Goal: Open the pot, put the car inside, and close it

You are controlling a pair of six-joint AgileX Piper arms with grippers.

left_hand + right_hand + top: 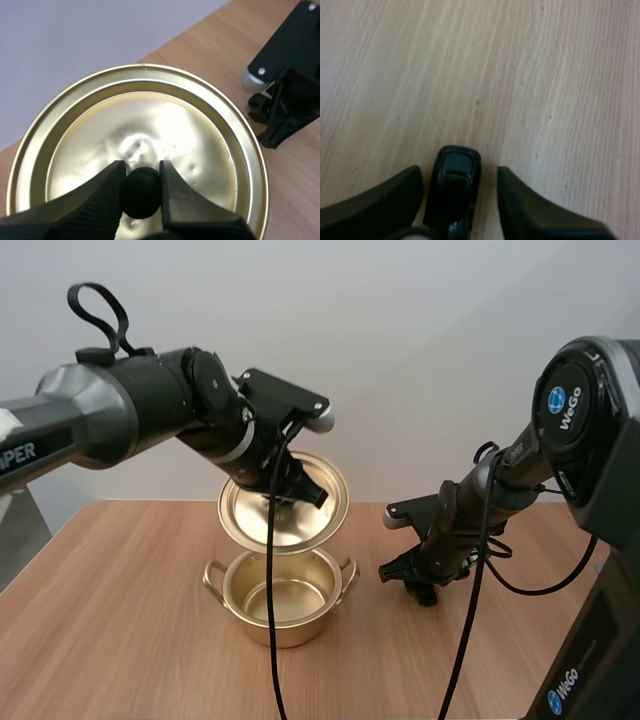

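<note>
The right arm reads "WeGo" twice; the left arm shows "PER".

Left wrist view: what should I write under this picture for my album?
Left gripper pinches the black knob of the gold lid, held above the table.

A robotics lab: WeGo-labelled arm over wooden table, plain wall.

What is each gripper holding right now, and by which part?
The left gripper pinches the lid by its black knob, above the open pot; the right gripper holds nothing, open around the car.
</note>
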